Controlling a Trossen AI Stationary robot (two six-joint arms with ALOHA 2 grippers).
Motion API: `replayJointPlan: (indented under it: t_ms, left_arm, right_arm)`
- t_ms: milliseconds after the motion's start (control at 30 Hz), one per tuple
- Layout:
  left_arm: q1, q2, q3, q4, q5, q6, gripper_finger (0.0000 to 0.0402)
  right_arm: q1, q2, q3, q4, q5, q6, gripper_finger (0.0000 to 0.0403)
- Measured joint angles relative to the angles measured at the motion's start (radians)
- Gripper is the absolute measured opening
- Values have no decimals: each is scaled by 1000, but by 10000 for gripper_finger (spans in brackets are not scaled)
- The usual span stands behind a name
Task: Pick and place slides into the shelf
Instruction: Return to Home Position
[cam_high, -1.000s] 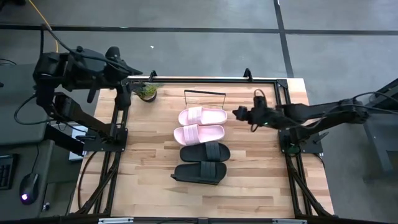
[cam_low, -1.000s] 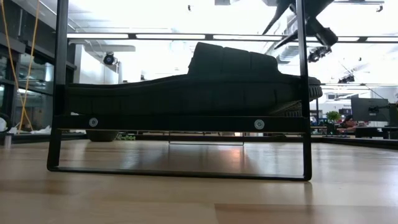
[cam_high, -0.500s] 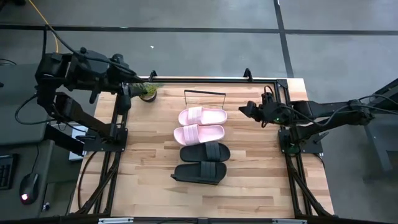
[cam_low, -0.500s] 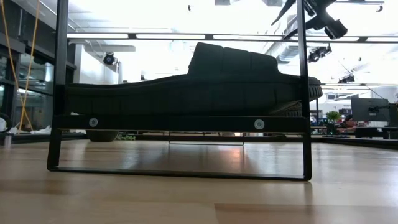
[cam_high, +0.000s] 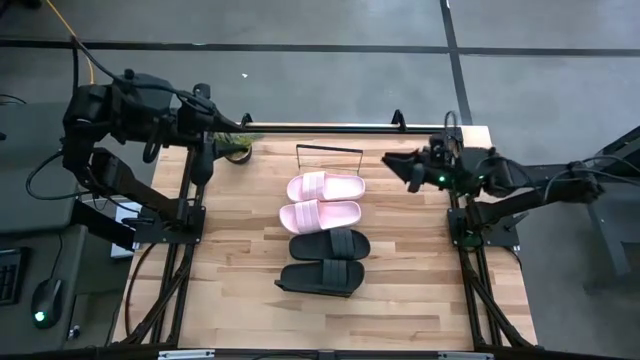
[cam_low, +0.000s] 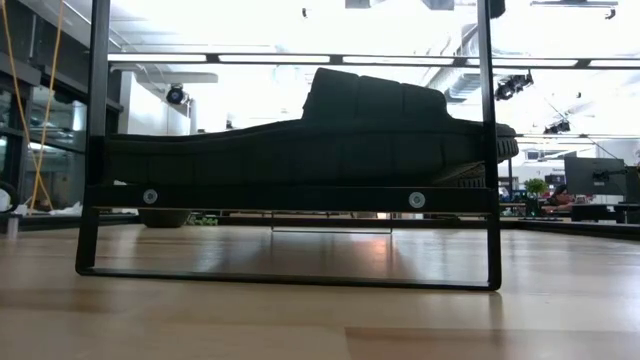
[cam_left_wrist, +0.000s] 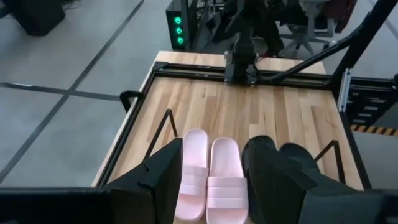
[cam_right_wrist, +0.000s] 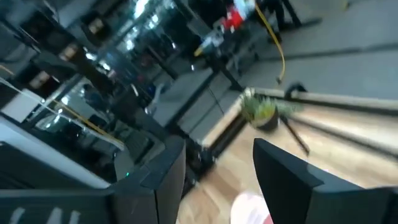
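Four slides lie side by side in a row down the middle of the table: two pink ones (cam_high: 324, 186) (cam_high: 319, 214) and two black ones (cam_high: 330, 244) (cam_high: 320, 277). They rest sole-down on the shelf, whose black wire frame (cam_high: 330, 150) shows at the far end. In the low view the nearest black slide (cam_low: 330, 130) sits on the shelf's board (cam_low: 280, 198), raised off the tabletop. My left gripper (cam_high: 205, 162) (cam_left_wrist: 214, 158) is open at the far left, high up, pointing toward the slides. My right gripper (cam_high: 394, 162) (cam_right_wrist: 214, 171) is open, raised right of the pink slides.
A small potted plant (cam_high: 237, 148) (cam_right_wrist: 260, 112) stands at the table's far left corner, beside my left gripper. Black frame rails (cam_high: 460, 200) run along the table's left, right and far edges. Bare wooden tabletop (cam_high: 240, 260) lies on both sides of the slides.
My right gripper has risen out of the top of the low view and drawn back toward the table's far right corner, rolling about its own line as it went. The slides have stayed put.
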Motion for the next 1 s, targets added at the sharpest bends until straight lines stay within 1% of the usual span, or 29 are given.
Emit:
replayJointPlan:
  t_ms: [167, 333, 467, 600, 833, 1000]
  left_arm:
    - [0, 0, 0, 19, 9, 16, 168]
    - [1, 0, 0, 78, 30, 34, 168]
    - [1, 1, 0, 113, 84, 33, 168]
    - [1, 1, 0, 113, 96, 12, 168]
    - [1, -9, 0, 104, 87, -4, 168]
    - [1, -62, -1, 68, 42, -4, 168]
  right_arm:
    - [-26, -67, 0, 18, 13, -64, 179]
    - [-41, -124, 0, 58, 12, -160, 179]
    - [-40, -156, 0, 150, -8, -304, 179]
    - [-40, -174, 0, 222, -32, -423, 179]
    - [-40, -188, 0, 267, -10, -472, 179]
    - [-40, -187, 0, 267, 50, -472, 179]
